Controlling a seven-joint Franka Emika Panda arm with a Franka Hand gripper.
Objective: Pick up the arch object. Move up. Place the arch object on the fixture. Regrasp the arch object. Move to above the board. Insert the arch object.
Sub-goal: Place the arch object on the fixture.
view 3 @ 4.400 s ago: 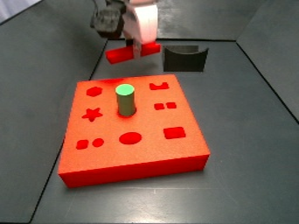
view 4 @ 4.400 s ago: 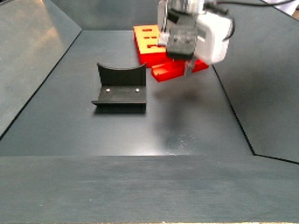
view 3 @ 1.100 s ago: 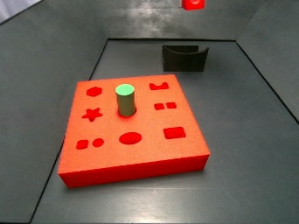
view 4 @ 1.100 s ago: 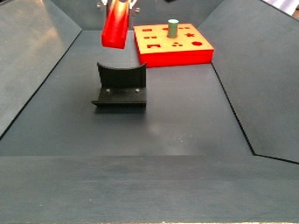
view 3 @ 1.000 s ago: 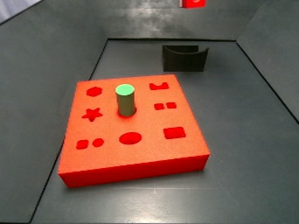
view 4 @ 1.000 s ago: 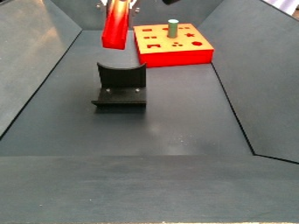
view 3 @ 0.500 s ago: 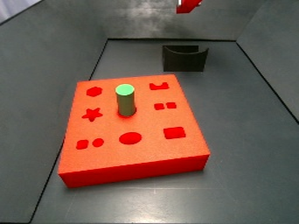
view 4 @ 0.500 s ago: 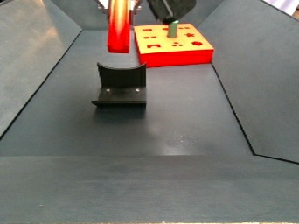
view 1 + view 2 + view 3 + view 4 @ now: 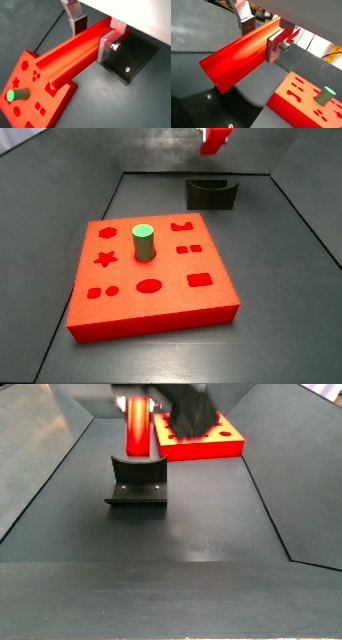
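Both jaws of the gripper [image 9: 93, 36] clench the arch object [image 9: 70, 60]; it hangs above the fixture [image 9: 136, 482].

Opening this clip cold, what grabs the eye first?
The long red bar, clamped between the gripper's silver fingers in both wrist views; in a side view it hangs upright just above the dark fixture. Next, the big red board with shaped cutouts, a green peg standing in it.
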